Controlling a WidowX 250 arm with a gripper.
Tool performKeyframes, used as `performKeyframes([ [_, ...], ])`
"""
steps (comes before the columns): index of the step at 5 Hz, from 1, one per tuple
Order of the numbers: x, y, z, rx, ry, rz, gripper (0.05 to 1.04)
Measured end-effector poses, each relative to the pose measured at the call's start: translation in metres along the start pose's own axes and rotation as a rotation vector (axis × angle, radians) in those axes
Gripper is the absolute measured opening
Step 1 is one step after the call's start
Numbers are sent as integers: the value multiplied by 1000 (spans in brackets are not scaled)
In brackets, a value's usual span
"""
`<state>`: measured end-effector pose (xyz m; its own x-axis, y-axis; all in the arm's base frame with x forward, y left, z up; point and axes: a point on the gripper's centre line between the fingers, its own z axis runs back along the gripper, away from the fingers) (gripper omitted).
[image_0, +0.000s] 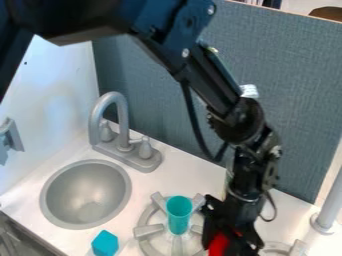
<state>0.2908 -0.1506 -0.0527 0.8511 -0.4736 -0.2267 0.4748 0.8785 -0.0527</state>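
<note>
The black gripper (229, 239) hangs low at the bottom of the view, right of center, over the counter beside the left burner. A red object (218, 244) is at the gripper, partly covered by its black parts, so its shape is hard to make out. Just left of the gripper, a teal cup (179, 214) stands upright on the grey burner (149, 231). Farther left, a blue block (105, 243) lies on the counter near the front edge.
A round grey sink (85, 195) is set in the white counter (200, 176) at left, with a grey faucet (121, 131) behind it. A second burner (294, 248) is partly visible at lower right, near a grey post (330, 207). A blue-grey panel (287, 85) stands behind.
</note>
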Motion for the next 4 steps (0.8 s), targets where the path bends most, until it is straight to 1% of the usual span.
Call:
performKeyframes([
  [1, 29, -15, 30, 8, -41, -55, 646],
  [2, 47, -33, 18, 1, -5, -115, 646],
  [3, 64, -41, 17, -23, -8, -149, 646],
  [4, 69, -43, 5, -45, 34, -155, 646],
])
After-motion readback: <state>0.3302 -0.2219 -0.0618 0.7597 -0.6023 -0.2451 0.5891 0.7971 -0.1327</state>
